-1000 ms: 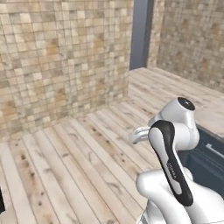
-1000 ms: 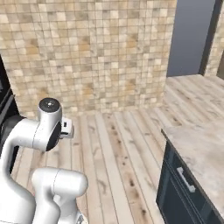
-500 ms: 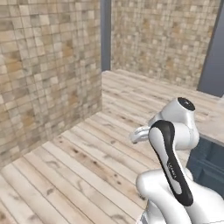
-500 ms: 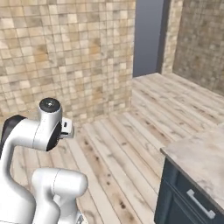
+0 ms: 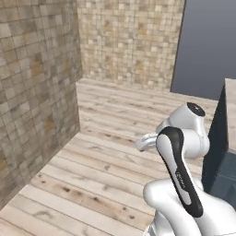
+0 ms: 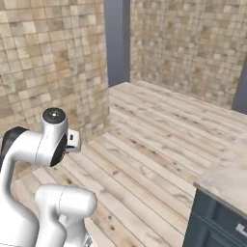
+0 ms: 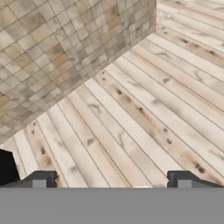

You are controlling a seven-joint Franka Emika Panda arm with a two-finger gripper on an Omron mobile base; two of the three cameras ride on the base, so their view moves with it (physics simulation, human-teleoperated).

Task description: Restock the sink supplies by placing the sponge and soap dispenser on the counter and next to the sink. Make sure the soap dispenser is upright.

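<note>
While the tool [image 7: 112,179] stood spread wide with nothing between its dark tips, it pointed down at a pale plank floor [image 7: 144,109] beside a tan tiled wall [image 7: 57,48]. Off to the side, a corner of the beige marbled surface [image 6: 229,176] topped dark blue cabinets [image 6: 217,226].

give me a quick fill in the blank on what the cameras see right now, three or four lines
1. The pincer points down at a floor of pale ____ planks.
2. Its two fingertips stand wide apart, so the pincer is ____.
3. The wall beside the floor is covered in small tan ____.
4. In the right base view, the marbled counter sits over dark ____ cabinets.

Missing words: wooden; open; tiles; blue
</note>
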